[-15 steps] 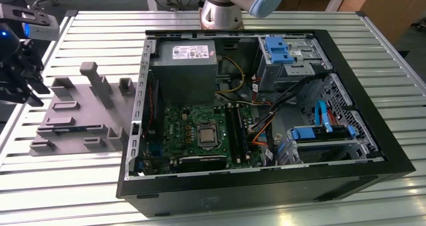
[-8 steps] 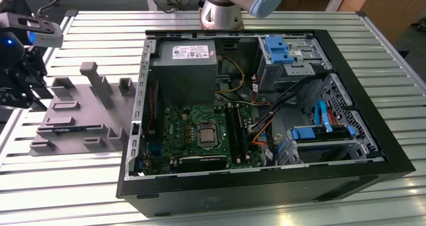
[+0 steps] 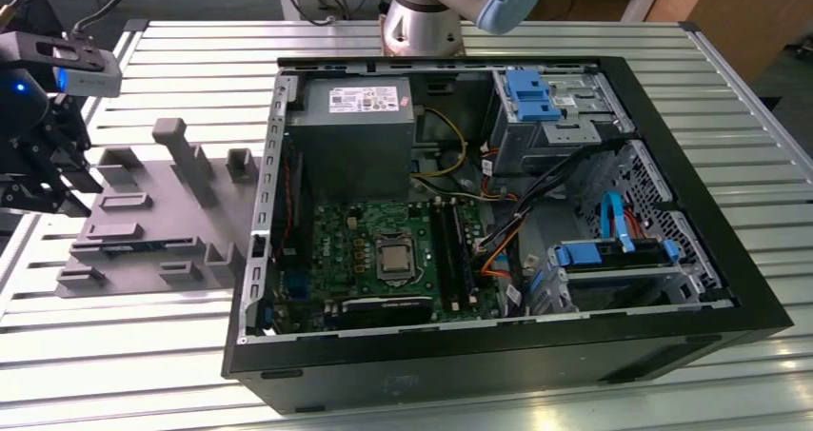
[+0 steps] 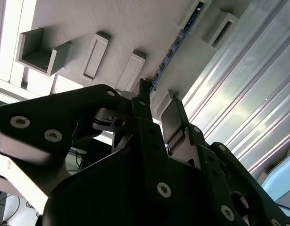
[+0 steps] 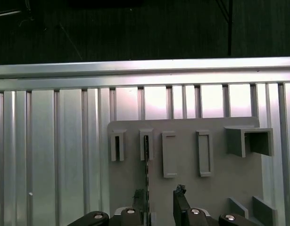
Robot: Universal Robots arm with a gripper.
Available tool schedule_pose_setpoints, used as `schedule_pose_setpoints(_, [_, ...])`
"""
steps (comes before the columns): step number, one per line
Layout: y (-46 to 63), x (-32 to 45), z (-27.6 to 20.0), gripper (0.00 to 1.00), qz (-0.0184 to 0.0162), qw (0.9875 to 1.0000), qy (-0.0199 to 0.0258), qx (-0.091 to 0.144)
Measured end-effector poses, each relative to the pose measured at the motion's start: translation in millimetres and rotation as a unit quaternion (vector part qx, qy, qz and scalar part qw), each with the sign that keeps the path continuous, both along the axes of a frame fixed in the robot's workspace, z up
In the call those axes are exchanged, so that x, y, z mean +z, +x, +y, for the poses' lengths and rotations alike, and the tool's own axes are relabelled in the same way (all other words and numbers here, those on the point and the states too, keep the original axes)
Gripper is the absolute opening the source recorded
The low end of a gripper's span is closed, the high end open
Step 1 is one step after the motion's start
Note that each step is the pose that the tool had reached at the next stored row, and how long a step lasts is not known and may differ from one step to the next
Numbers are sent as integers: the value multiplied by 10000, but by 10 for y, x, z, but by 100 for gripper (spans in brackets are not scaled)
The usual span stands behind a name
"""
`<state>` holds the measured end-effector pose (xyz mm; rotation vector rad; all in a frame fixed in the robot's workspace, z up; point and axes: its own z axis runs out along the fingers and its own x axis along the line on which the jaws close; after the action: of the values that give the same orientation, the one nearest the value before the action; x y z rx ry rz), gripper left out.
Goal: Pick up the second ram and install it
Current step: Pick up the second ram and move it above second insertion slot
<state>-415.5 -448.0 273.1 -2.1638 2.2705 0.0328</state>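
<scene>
**Fingers straddle the second ram in its holder**

The black gripper (image 5: 160, 195) hangs over a grey plastic holder block (image 5: 220, 188). The block lies on the slatted aluminium desk (image 5: 50, 155) at the exterior view's left, right beside the computer.

The second ram (image 5: 146, 162), a long, narrow blue circuit-board stick, stands on edge in one of the holder's narrow slots. That upright pose seems chosen to leave both flat faces free for a pinch.

In both wrist views the fingers (image 5: 180, 200) stand apart, one on each side of the stick. One finger is just beside it and the other is off by a clear gap. They are not clamped on it, so the ram appears to rest in the holder on its own.

The open black computer case (image 3: 508, 355) lies on its side in the middle of the exterior view. This turns the green motherboard (image 3: 368, 250) face up and leaves its slots reachable from above.

As for writing, a white label (image 3: 362, 98) sits on the grey power supply box (image 3: 349, 136) in the upper part of the case, but its print is too small to read. No lettering can be made out on the ram, the holder or the gripper.
</scene>
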Motion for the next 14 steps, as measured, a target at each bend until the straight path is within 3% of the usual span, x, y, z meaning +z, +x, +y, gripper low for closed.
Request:
schedule_pose_setpoints(5, [10, -11, -1, 38, -1, 10000, -2, -12])
schedule_pose_setpoints(14, [32, -163, -9, 38, -5, 9999, -5, -120])
